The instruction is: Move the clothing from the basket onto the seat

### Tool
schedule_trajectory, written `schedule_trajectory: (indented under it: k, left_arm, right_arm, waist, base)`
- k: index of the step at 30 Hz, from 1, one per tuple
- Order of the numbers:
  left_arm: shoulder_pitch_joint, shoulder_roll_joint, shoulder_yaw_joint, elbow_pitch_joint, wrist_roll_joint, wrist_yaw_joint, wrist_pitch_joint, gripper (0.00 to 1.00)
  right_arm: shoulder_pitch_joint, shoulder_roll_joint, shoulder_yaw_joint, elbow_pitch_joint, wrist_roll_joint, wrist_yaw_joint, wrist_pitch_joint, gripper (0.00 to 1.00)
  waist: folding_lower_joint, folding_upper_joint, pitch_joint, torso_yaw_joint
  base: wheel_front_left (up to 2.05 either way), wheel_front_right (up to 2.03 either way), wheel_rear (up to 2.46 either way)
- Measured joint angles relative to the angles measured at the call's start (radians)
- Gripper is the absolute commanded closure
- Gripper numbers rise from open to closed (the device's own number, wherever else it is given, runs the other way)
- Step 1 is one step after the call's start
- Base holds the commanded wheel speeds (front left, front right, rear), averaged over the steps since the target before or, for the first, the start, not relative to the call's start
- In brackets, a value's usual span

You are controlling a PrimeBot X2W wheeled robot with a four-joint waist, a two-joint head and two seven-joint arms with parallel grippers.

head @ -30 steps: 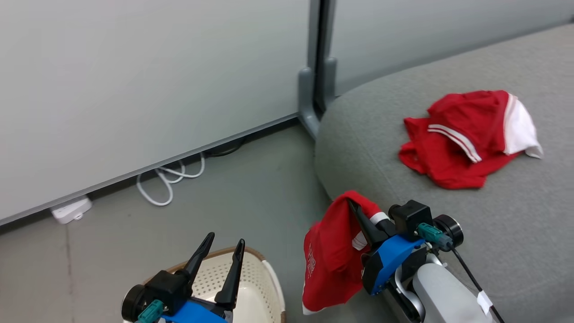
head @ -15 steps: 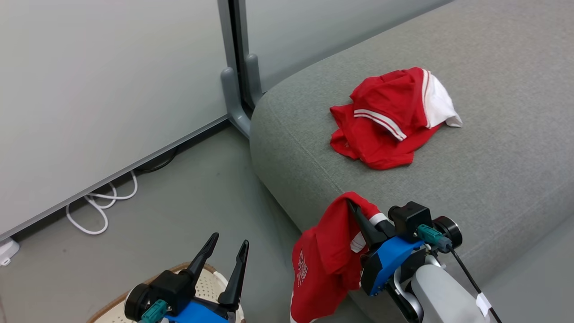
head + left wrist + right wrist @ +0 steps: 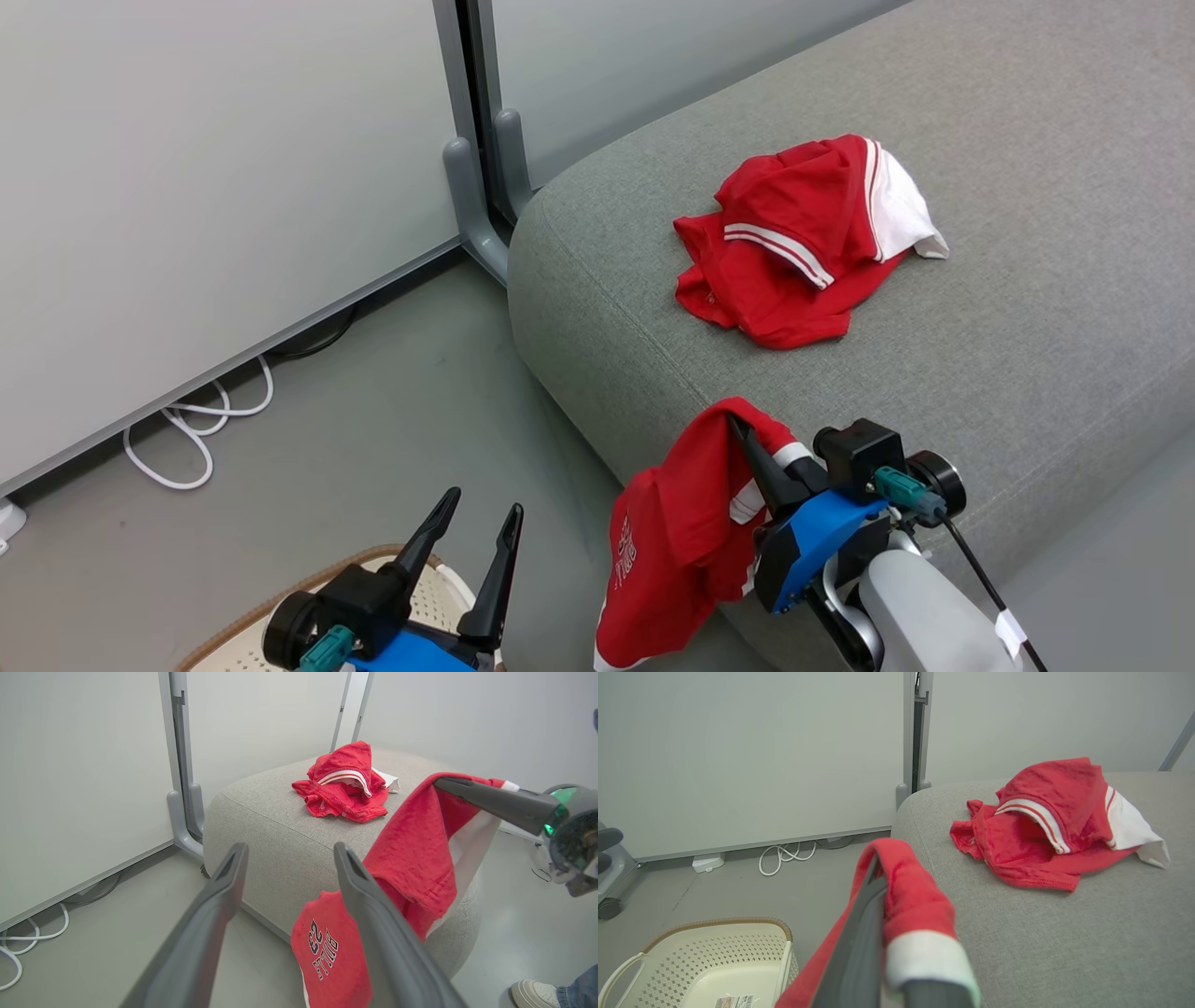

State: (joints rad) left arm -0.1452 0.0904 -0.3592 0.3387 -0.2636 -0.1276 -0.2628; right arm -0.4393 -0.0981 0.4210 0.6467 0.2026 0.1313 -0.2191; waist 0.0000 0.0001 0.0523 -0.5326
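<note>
Head view: right gripper [image 3: 739, 431] pinches red jersey [image 3: 672, 541], which hangs off seat [image 3: 1027, 355] edge. Second red garment [image 3: 794, 252] lies on seat. Left gripper [image 3: 483, 504] spread, empty, near basket [image 3: 437, 590].
Left wrist view: jersey print "BULLS 23".
Right wrist view: fingers apparently pressed together on cloth; label in basket.

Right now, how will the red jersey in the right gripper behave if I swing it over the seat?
Likely floppy: the jersey drapes limp from the right gripper. Probably light, since one pinched fold carries it. Its tail hangs below the seat top, so it may drag.
</note>
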Motion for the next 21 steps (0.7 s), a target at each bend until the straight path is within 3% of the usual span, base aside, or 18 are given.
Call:
schedule_trajectory:
  k: [10, 21]
  left_arm:
    - [-0.03, 0.02, -0.004, -0.018, 0.005, 0.0, 0.0, 0.0]
    - [-0.189, 0.11, -0.044, -0.085, 0.034, 0.0, 0.0, 0.0]
  right_arm:
    - [-0.066, -0.016, -0.054, -0.012, 0.011, 0.0, 0.031, 1.0]
    - [-0.408, -0.185, -0.395, -0.15, -0.026, 0.0, 0.188, 1.0]
  waist:
    - [0.0, 0.0, 0.056, 0.019]
    - [0.0001, 0.0, 0.266, 0.068]
  base:
    - [0.0, 0.0, 0.0]
    - [0.0, 0.0, 0.0]
